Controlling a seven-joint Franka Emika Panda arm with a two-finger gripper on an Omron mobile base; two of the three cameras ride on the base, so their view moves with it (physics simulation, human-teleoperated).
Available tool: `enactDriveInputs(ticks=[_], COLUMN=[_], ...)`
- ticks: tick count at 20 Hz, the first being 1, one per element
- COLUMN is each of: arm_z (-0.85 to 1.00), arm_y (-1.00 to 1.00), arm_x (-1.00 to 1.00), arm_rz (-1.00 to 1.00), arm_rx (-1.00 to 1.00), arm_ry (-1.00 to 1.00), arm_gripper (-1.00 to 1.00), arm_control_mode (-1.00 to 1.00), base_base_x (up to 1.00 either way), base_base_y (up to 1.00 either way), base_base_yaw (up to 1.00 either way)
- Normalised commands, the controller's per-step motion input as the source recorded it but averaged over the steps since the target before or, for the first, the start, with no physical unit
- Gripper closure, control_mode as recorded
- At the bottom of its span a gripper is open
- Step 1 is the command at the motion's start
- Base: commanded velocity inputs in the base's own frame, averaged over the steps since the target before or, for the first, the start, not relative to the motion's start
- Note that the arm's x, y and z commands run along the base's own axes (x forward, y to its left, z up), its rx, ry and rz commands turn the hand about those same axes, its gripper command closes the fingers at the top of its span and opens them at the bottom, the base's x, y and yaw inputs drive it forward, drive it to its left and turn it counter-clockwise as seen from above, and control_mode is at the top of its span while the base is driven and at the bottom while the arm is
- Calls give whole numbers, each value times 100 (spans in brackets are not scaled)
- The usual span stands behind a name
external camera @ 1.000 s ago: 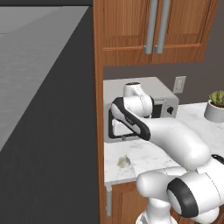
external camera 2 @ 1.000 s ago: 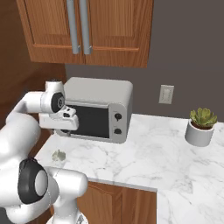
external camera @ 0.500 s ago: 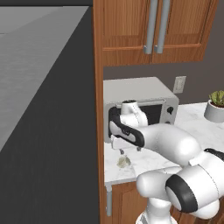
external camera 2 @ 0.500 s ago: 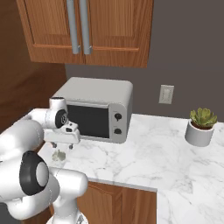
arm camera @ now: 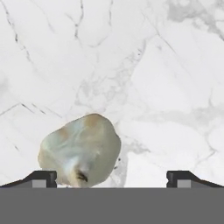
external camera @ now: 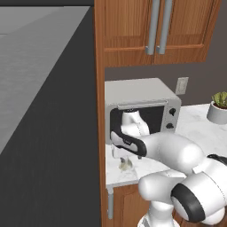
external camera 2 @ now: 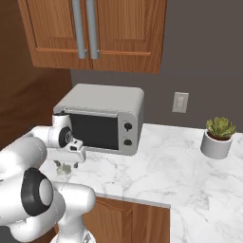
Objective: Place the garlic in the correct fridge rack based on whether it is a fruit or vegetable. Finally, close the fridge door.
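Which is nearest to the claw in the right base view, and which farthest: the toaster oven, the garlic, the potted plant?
1. Garlic, on the counter just under the claw.
2. Toaster oven, right behind it.
3. Potted plant, far along the counter.

Beige, grey-tinged garlic (arm camera: 80, 150) lies on a white, grey-veined marble counter (arm camera: 166, 87), beside a silver toaster oven (external camera 2: 102, 118) with a black window.

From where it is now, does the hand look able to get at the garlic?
Probably yes: the open hand hangs right over the garlic on bare counter, though the bulb sits off toward one finger.
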Motion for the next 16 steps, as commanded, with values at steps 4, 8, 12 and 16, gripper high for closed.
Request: enactDriveInputs(ticks=[4,8,12,16], arm_z=[-3,-5,-26,-17], arm_y=[12,4,9,25], arm_x=[-8,-3,0,0], arm_rz=[0,0,0,0], arm_rx=[0,0,0,0], arm_ry=[-15,-9,-2,0], arm_gripper=[-100,-100,-100,-100], arm_control_mode=[-100,-100,-100,-100], base_base_x=[0,0,0,0], base_base_y=[0,0,0,0], base_base_yaw=[0,0,0,0])
